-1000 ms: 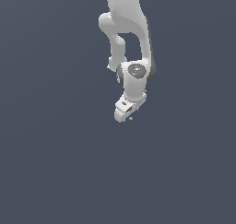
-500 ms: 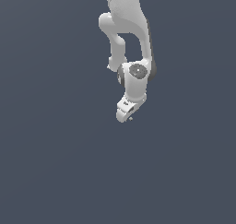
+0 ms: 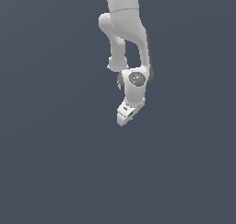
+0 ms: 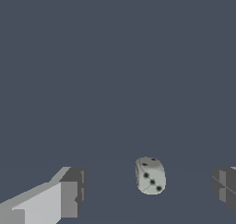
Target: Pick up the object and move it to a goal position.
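The object is a small pale whitish-grey die (image 4: 150, 174) with dark pips and rounded corners. In the wrist view it lies between the two fingers of my gripper (image 4: 148, 191), with a gap on each side. One finger (image 4: 69, 193) is well apart from it, and so is the other finger (image 4: 225, 186). The gripper is open. In the exterior view the white arm hangs down from the top and the gripper (image 3: 123, 120) points downward. There I cannot make out the object apart from the white gripper.
A plain dark grey-blue surface (image 3: 55, 163) fills both views around the arm. No other objects or edges show.
The gripper has dropped a little lower. The tiny speck seen just beside its tips earlier no longer shows apart from it in the exterior view.
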`<state>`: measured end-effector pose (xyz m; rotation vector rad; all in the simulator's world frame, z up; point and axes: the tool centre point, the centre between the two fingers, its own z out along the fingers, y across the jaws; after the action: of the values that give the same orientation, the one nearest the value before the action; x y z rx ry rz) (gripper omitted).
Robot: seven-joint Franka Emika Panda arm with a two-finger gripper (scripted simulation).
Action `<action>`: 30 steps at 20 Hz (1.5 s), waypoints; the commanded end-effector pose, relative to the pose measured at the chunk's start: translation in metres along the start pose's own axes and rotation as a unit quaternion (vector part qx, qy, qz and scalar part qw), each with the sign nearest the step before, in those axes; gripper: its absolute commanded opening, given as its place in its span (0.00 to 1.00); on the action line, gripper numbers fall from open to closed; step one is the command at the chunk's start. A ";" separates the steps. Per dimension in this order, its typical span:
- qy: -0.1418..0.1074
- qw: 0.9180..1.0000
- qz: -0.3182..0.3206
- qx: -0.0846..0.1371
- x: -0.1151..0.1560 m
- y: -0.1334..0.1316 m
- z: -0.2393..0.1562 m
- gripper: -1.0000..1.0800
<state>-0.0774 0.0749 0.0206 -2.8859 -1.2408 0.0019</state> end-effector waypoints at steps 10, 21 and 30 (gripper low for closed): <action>0.000 1.000 -0.001 0.000 0.001 0.000 0.012 0.00; 0.001 1.000 -0.002 0.000 0.002 0.000 0.004 0.00; 0.000 1.000 -0.002 0.000 0.010 0.004 -0.046 0.00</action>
<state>-0.0697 0.0788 0.0555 -2.8836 -1.2466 0.0015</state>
